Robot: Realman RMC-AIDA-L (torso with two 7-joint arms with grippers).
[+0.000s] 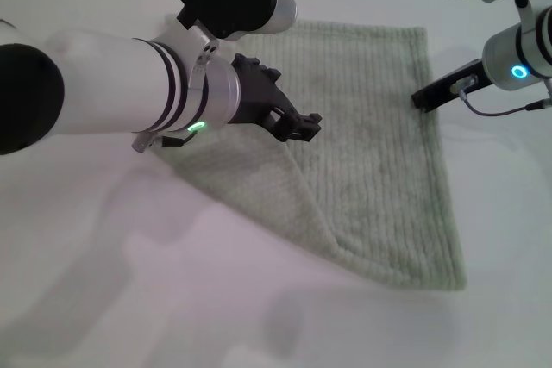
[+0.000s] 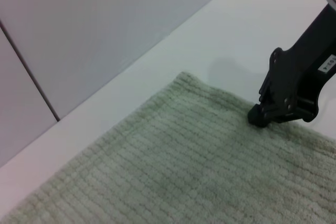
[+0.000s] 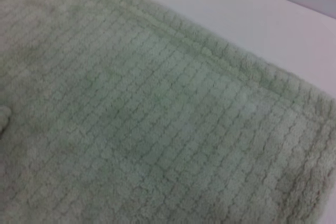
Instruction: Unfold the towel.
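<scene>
Sage-green terry cloth covers the middle of the white tabletop (image 1: 103,299): the towel (image 1: 371,152) lies mostly flat, its ribbed stripes running toward the near edge, with one flap on the robot's left side folded over diagonally so a raised crease runs from the centre down toward the near hem. The left gripper (image 1: 304,125) reaches in over the towel from the left, sitting right at the top of that folded flap; from where I stand I cannot tell whether its black fingers have any cloth between them. The right gripper (image 1: 424,97) comes in from the far right and its dark tip rests on the towel's right hem, near the far corner. In the left wrist view the same right gripper (image 2: 260,116) presses down on the cloth just inside the edge, fingers drawn together at the tip. A grey wall panel (image 2: 105,35) stands behind the tabletop.
</scene>
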